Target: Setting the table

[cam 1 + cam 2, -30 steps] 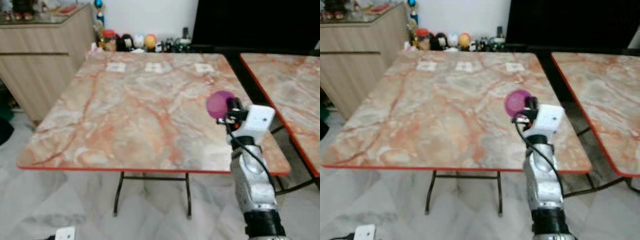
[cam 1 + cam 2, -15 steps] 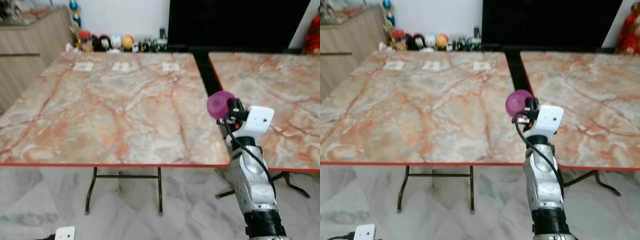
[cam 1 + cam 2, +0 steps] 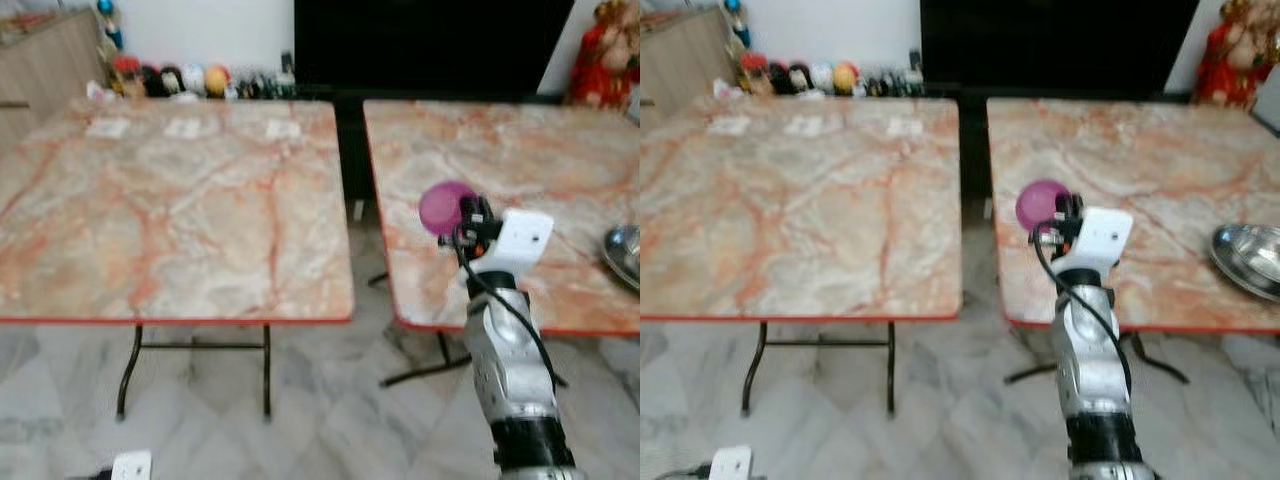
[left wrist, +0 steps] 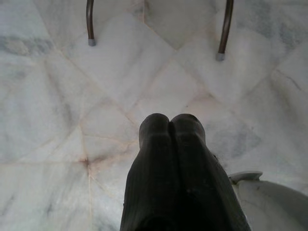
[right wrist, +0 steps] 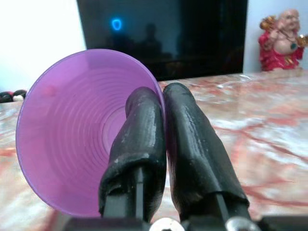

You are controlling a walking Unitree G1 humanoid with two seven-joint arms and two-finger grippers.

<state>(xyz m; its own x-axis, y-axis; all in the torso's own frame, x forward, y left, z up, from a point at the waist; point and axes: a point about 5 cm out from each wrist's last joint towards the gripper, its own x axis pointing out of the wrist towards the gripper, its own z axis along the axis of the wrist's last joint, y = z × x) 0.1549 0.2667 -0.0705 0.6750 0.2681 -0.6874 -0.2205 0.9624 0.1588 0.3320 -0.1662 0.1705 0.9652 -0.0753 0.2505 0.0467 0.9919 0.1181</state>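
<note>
Purple bowl [image 5: 72, 130] pinched at its rim by right gripper [image 5: 163, 103], one finger inside and one outside, held above near edge of right-hand marble surface [image 3: 1140, 150]. Steel plate [image 3: 1250, 255] sat on that surface, well apart. Left gripper [image 4: 169, 122] hung over marble floor [image 4: 57, 96], fingers pressed together.

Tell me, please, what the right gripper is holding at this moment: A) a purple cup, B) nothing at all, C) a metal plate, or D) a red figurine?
A: the right wrist view shows the right gripper with its two black fingers pinched on the rim of a purple cup, one finger inside and one outside, while the metal plate lies apart on the right-hand table.
</note>
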